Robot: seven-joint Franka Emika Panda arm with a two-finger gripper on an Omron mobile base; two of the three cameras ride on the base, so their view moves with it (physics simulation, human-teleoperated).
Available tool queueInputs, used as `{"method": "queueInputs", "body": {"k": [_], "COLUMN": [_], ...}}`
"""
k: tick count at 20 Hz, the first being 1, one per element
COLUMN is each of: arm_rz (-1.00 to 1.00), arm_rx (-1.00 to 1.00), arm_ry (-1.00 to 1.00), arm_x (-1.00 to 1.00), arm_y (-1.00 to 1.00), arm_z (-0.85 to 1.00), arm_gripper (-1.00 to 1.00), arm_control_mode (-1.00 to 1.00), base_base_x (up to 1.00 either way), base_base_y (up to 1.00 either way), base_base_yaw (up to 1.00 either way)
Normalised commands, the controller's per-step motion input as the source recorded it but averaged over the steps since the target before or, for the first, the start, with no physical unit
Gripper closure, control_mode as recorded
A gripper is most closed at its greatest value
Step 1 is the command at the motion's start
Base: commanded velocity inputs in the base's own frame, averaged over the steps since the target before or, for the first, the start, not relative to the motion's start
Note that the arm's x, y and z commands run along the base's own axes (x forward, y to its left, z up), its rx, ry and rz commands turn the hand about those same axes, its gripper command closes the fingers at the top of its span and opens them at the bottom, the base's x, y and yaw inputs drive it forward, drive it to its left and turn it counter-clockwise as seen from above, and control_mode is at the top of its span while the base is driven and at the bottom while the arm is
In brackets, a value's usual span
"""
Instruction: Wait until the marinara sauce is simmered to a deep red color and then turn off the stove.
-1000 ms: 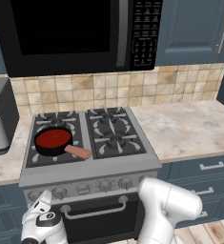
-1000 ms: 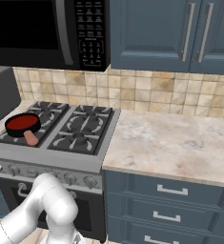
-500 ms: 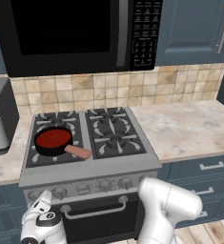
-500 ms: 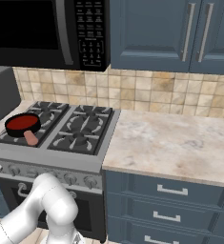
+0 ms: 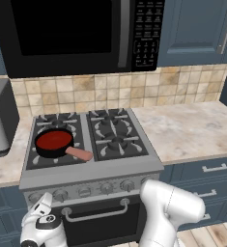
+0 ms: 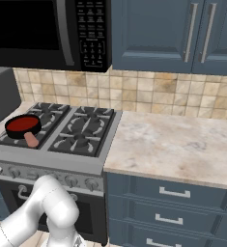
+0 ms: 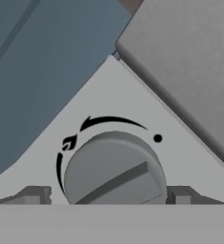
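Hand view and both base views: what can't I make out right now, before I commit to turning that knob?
- Knob: hand view, its lower part is cut off by the bottom edge, so contact with the claw is unclear.
- Claw fingertips: hand view, just the tops show.
- Knob markings: both base views, too small to read.
- Flame under the pan: left base view, hidden by the pan.

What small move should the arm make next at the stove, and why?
Probably close the fingers on the round grey stove knob and then turn it off. In the hand view the knob sits between the open fingers, not yet gripped, and the flat disc of sauce in the small black pan already looks deep red.
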Motion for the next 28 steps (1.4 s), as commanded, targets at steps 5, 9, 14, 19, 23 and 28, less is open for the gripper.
{"method": "queueInputs", "body": {"k": [5, 9, 14, 19, 23, 28], "arm_rz": [0.00, 0.00, 0.00, 0.00, 0.00, 0.00], "arm_rx": [-0.01, 0.00, 0.00, 0.00, 0.00, 0.00], "arm_ry": [-0.04, -0.01, 0.00, 0.00, 0.00, 0.00], "arm_x": [0.04, 0.00, 0.00, 0.00, 0.00, 0.00], "arm_y": [0.00, 0.00, 0.00, 0.00, 0.00, 0.00], "arm_z": [-0.03, 0.00, 0.00, 0.00, 0.00, 0.00], "arm_gripper": [-1.00, -1.00, -1.00, -1.00, 1.00, 1.00], "arm_control_mode": [-1.00, -1.00, -1.00, -1.00, -1.00, -1.00], "base_base_x": [0.00, 0.00, 0.00, 0.00, 0.00, 0.00], "base_base_y": [0.00, 0.00, 0.00, 0.00, 0.00, 0.00], "base_base_yaw": [0.00, 0.00, 0.00, 0.00, 0.00, 0.00]}}
